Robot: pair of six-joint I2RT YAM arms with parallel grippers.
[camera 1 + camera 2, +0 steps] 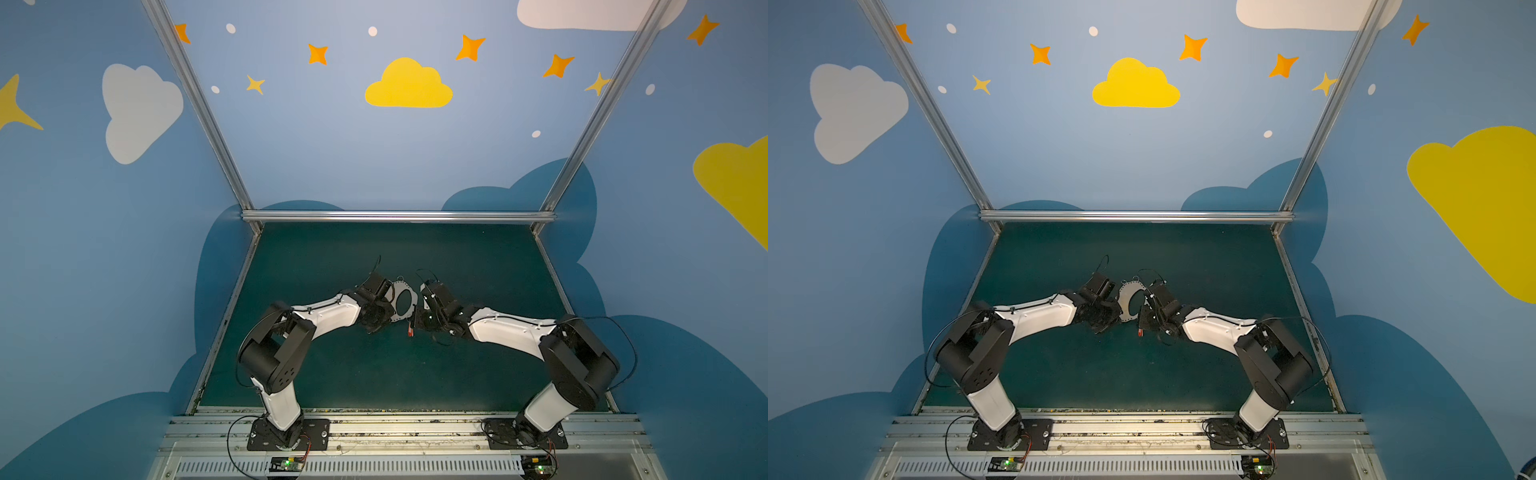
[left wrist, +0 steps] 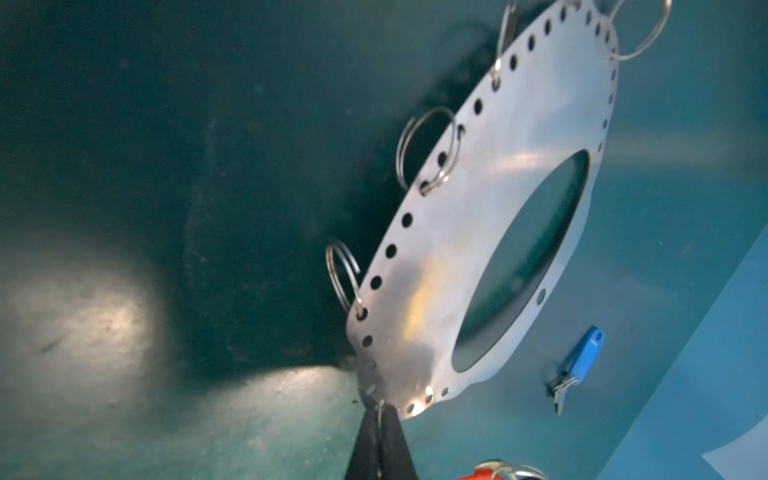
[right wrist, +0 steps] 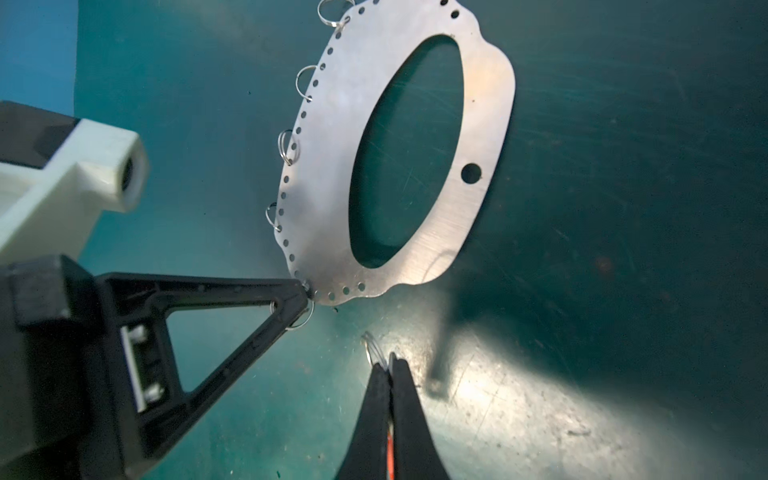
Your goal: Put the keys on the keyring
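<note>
The keyring is a flat grey oval plate with a big hole and several small wire rings along its edge, held tilted above the mat between both arms. My left gripper is shut on a wire ring at the plate's lower edge. Just below the plate, my right gripper is shut on the red-tagged key. Orange shows between its fingers, and the key's split ring sticks out past the tips. The blue-tagged key lies on the mat beyond the plate.
The dark green mat is fenced by blue walls and aluminium rails at the back and sides. Both arm bases stand on the front rail.
</note>
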